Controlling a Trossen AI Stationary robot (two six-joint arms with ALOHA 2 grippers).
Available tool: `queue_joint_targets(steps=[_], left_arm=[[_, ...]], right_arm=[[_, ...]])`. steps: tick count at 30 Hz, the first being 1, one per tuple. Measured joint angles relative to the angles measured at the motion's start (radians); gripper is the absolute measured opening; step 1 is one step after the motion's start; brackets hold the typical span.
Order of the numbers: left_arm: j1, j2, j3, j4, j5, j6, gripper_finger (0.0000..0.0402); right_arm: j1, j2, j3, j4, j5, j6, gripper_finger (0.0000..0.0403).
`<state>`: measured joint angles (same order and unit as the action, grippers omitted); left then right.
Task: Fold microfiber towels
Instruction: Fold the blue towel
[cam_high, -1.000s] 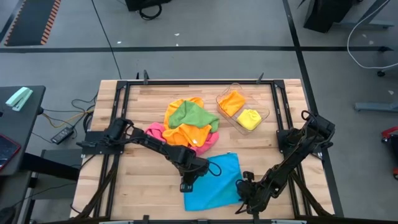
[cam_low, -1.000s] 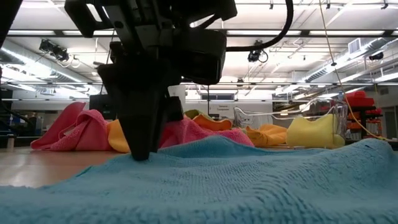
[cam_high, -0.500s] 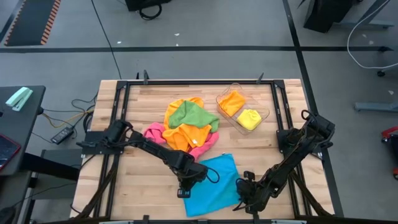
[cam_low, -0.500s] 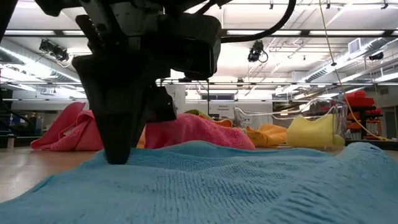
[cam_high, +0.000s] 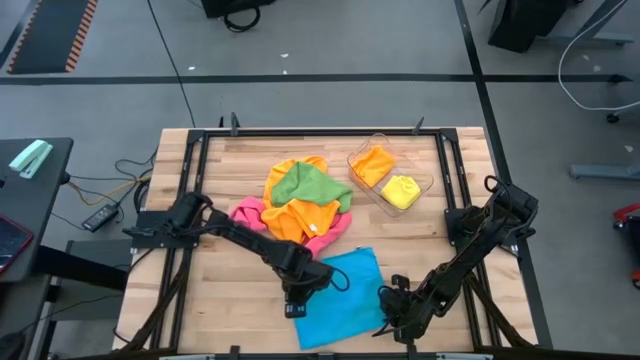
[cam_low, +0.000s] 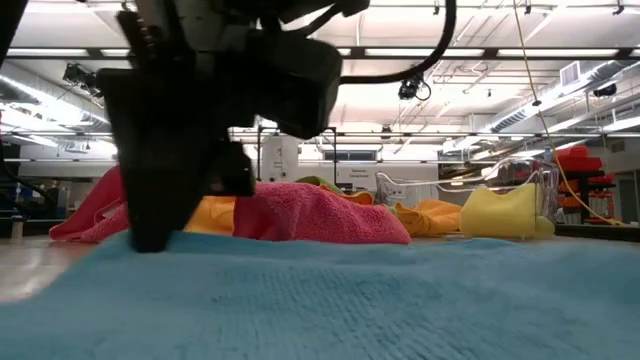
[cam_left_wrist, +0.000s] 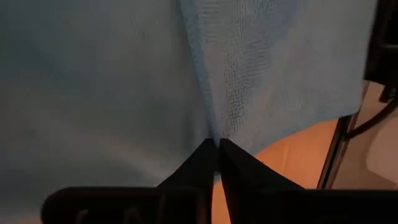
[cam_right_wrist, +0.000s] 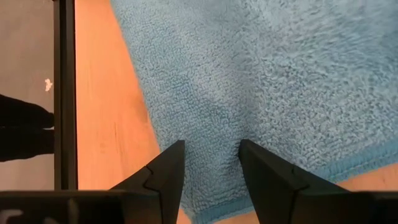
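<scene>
A blue microfiber towel (cam_high: 345, 292) lies spread on the table near its front edge, and also shows in the low view (cam_low: 380, 300). My left gripper (cam_high: 293, 303) is shut on the towel's left edge. My right gripper (cam_high: 388, 318) is open at the towel's near right corner, with its fingers (cam_right_wrist: 169, 167) standing over the cloth (cam_right_wrist: 261, 74). Pink, orange and green towels lie in a heap (cam_high: 300, 205) at the table's middle. My left gripper pinches a small raised fold of the blue towel (cam_left_wrist: 219, 127) between its two fingertips, by the towel's left edge. A crease runs away from the pinch across the cloth. The fingers point down at it. The rest of the towel lies on the table. My right gripper's open fingers are at the towel's surface, and I cannot tell whether they touch it.
A clear plastic tray (cam_high: 425, 182) at the back right holds an orange towel and a yellow towel (cam_high: 400, 190). A black frame runs around the tabletop (cam_high: 200, 160). Bare wood (cam_high: 220, 270) shows on the left, between the heap and the front edge.
My left gripper has moved toward the table's left and near edges, and has closed on the blue towel. The towel's left part has gone with it. The hump in the cloth in the low view has flattened out.
</scene>
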<state>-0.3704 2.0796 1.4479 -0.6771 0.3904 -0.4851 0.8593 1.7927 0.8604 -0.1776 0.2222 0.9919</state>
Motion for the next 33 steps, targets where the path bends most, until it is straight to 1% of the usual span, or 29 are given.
queue_joint_targets(steps=[9, 11, 16, 18, 20, 28, 30, 33], left_arm=[[-0.032, 0.000, 0.000, -0.061, 0.014, -0.001, 0.0007], [-0.039, 0.000, 0.000, -0.069, 0.009, -0.001, 0.0009], [-0.056, 0.000, 0.000, -0.093, -0.059, 0.007, 0.0035], [-0.060, 0.000, 0.000, -0.093, -0.073, 0.007, 0.0040], [-0.061, 0.000, 0.000, -0.093, -0.083, 0.008, 0.0040], [-0.058, 0.000, 0.000, -0.093, -0.145, 0.010, 0.0018], [-0.053, 0.000, 0.000, -0.093, -0.146, 0.009, 0.0020], [-0.046, -0.008, 0.000, -0.110, -0.147, 0.013, 0.0037]], right_arm=[[0.000, 0.000, 0.000, -0.003, -0.007, 0.001, 0.0166], [0.000, 0.000, 0.000, -0.003, -0.009, 0.002, 0.0166], [0.000, 0.000, -0.001, -0.003, -0.010, 0.003, 0.0166], [0.000, 0.000, -0.001, -0.003, -0.011, 0.003, 0.0166], [0.000, 0.001, -0.001, -0.003, -0.011, 0.004, 0.0166], [0.000, -0.007, -0.001, -0.004, -0.015, 0.017, 0.0166], [-0.001, -0.029, -0.005, -0.016, -0.030, 0.018, 0.0166], [-0.008, -0.086, -0.008, -0.079, -0.045, 0.032, 0.0166]])
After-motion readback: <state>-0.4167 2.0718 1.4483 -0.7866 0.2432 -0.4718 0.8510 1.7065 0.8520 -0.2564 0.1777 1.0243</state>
